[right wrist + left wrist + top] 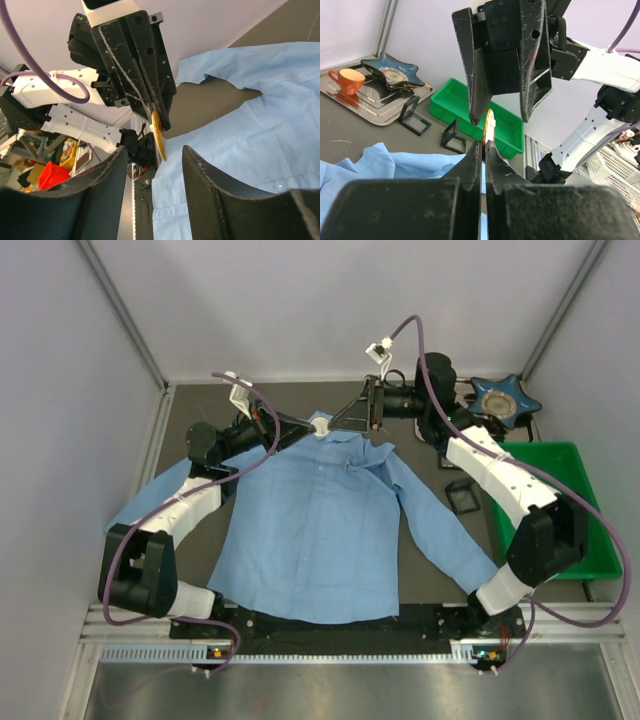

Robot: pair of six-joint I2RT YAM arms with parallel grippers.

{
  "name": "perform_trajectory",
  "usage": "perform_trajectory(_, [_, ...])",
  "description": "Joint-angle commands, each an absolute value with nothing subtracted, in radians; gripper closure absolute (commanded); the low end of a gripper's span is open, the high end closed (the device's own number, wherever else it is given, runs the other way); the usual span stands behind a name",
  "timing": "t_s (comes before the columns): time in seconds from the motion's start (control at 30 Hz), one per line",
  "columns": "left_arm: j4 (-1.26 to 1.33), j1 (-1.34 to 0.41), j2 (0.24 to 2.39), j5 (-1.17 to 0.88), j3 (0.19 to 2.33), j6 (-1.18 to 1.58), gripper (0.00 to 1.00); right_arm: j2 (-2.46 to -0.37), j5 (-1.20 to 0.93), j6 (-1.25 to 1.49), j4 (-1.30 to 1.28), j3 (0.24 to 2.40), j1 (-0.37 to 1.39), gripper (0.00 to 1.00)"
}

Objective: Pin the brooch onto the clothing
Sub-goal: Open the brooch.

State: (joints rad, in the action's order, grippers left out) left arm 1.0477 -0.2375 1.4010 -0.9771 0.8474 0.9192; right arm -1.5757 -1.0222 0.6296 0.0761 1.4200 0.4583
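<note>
Brooch (159,134) sits high above the shirt's (320,530) collar, pinched tight in the left gripper (484,145). The right gripper (154,150) crowds in opposite, its jaws gaping either side and gripping nothing. Right of the shirt are two black frames (462,495), a green bin (545,455) and a blue star-shaped dish (505,400). The brooch is a thin golden disc, seen edge-on.

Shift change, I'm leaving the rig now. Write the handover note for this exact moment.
Left end effector: shut on the brooch, held in the air over the collar end of the shirt.
Right end effector: open and empty, facing the left one, tips close to the brooch.
Shirt: spread flat, front up.
Done: brooch is in hand.
Left: pin it onto the shirt.
</note>
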Motion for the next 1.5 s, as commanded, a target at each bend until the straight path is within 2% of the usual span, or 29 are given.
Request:
perform_trajectory(0.0, [1.121, -0.242, 1.381, -0.965, 0.836, 0.933, 1.00, -1.600, -1.006, 0.647, 0.115, 1.446, 0.476, 0.54])
perform_trajectory(0.1, [1.124, -0.244, 1.378, -0.965, 0.833, 0.934, 1.00, -1.611, -1.000, 0.643, 0.107, 1.451, 0.485, 0.55])
perform_trajectory(0.43, [1.124, -0.244, 1.374, -0.965, 0.824, 0.934, 1.00, -1.629, -1.006, 0.666, 0.144, 1.456, 0.492, 0.68])
perform_trajectory(0.9, [1.124, -0.244, 1.379, -0.968, 0.822, 0.930, 1.00, -1.651, -1.000, 0.652, 0.114, 1.470, 0.505, 0.69])
perform_trajectory(1.0, [1.124, -0.244, 1.378, -0.971, 0.821, 0.927, 1.00, -1.652, -0.993, 0.650, 0.110, 1.471, 0.505, 0.78])
perform_trajectory(1.1, [1.121, -0.245, 1.378, -0.974, 0.822, 0.917, 1.00, -1.661, -0.983, 0.647, 0.091, 1.480, 0.505, 0.92])
perform_trajectory(1.13, [1.120, -0.247, 1.379, -0.976, 0.824, 0.913, 1.00, -1.669, -0.979, 0.646, 0.060, 1.486, 0.506, 0.99])
perform_trajectory(1.47, [0.954, -0.288, 1.327, -1.000, 0.828, 0.741, 1.00, -1.687, -0.885, 0.535, -0.136, 1.532, 0.525, 1.00])
